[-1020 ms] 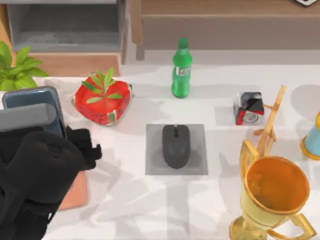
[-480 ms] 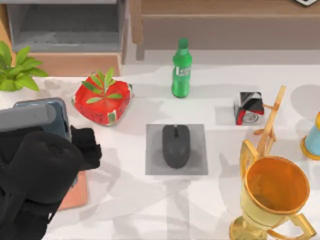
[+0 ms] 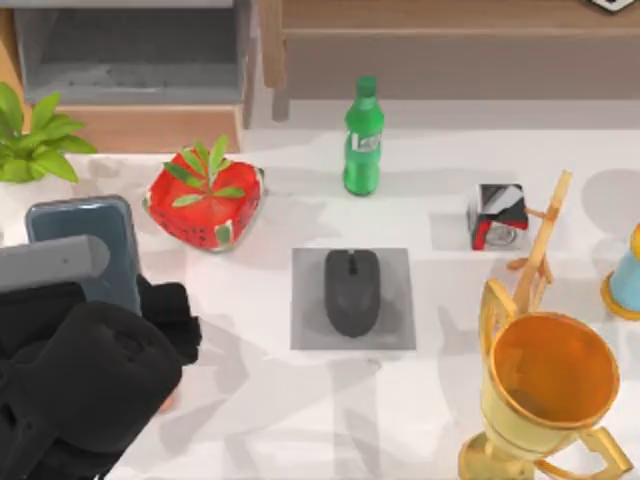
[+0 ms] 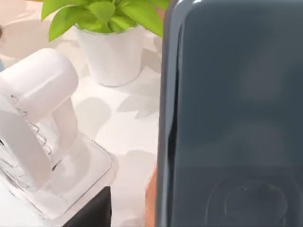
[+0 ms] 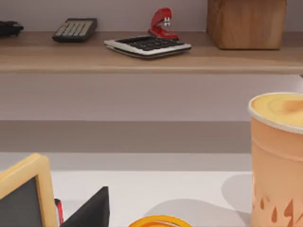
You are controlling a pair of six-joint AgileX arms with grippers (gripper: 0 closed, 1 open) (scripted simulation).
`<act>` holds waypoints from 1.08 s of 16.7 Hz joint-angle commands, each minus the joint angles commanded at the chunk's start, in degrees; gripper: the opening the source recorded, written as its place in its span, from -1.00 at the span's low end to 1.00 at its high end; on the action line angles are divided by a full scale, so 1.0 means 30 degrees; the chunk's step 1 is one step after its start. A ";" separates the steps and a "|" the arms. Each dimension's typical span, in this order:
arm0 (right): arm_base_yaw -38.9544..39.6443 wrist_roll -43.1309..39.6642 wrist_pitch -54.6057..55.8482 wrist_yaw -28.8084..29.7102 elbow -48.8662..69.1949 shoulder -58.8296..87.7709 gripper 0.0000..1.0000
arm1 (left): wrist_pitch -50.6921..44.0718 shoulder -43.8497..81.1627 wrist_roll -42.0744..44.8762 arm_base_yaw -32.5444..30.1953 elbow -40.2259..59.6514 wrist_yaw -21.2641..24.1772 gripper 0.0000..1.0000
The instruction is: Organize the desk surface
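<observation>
Although the desk surface (image 3: 270, 410) spreads white and broad under everything here, it is crowded: a black mouse (image 3: 352, 291) sits on a grey mat (image 3: 399, 262) near the middle, a green bottle (image 3: 363, 138) stands behind it, and a red strawberry-patterned box (image 3: 205, 197) lies to its left.

At the left side, the left arm's black bulk rises over the table, and a slate-blue phone (image 3: 88, 244) stands up out of it, resting on its stand, with a sliver of the orange stand (image 3: 166, 403) peeking out underneath. The left gripper itself is buried under the arm from above, so I cannot tell whether its fingers are clenched on the phone, though the wrist view has the phone (image 4: 232, 113) filling the near field, with a potted plant (image 4: 111, 33) and a white desk fan (image 4: 38, 127) beyond.

My guess is the step is setting the phone on its stand and letting go. To do it well, the arm should keep the phone upright and clear of the strawberry box and plant, then see it steady on the stand before letting go.

The right arm is parked at the right side, near the gold trophy (image 3: 550, 385); its camera looks past a paper coffee cup (image 5: 277, 156) towards a shelf with 1 red stapler (image 5: 162, 22).
</observation>
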 joint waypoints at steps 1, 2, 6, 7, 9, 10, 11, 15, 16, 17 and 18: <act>0.0000 0.0000 0.0000 0.0000 0.0000 0.0000 1.00 | -0.0621 -0.0243 -0.0542 -0.0415 0.0007 -0.0229 1.00; 0.0000 0.0000 0.0000 0.0000 0.0000 0.0000 1.00 | -0.1056 -0.0437 -0.0955 -0.0737 0.0015 -0.0406 1.00; 0.0000 0.0000 0.0000 0.0000 0.0000 0.0000 1.00 | -0.1326 -0.0564 -0.1223 -0.0961 0.0023 -0.0534 1.00; 0.0000 0.0000 0.0000 0.0000 0.0000 0.0000 1.00 | -0.1284 -0.0473 -0.1191 -0.0874 0.0028 -0.0491 1.00; 0.0000 0.0000 0.0000 0.0000 0.0000 0.0000 1.00 | -0.1198 -0.0644 -0.1011 -0.0655 -0.0056 -0.0280 1.00; 0.0000 0.0000 0.0000 0.0000 0.0000 0.0000 1.00 | -0.0983 -0.0989 -0.0837 -0.0271 -0.0173 0.0004 1.00; 0.0000 0.0000 0.0000 0.0000 0.0000 0.0000 1.00 | -0.0595 -0.1529 -0.0651 0.0298 -0.0289 0.0341 1.00; 0.0000 0.0000 0.0000 0.0000 0.0000 0.0000 1.00 | 0.2402 -0.5691 0.0727 0.4363 -0.0511 0.2849 1.00; 0.0000 0.0000 0.0000 0.0000 0.0000 0.0000 1.00 | 0.3324 -0.7089 0.0992 0.5668 -0.0679 0.3496 1.00; 0.0000 0.0000 0.0000 0.0000 0.0000 0.0000 1.00 | 0.4172 -0.8426 0.1298 0.6899 -0.0935 0.4101 1.00; 0.0000 0.0000 0.0000 0.0000 0.0000 0.0000 1.00 | 0.4833 -0.9579 0.1799 0.7942 -0.1267 0.4761 1.00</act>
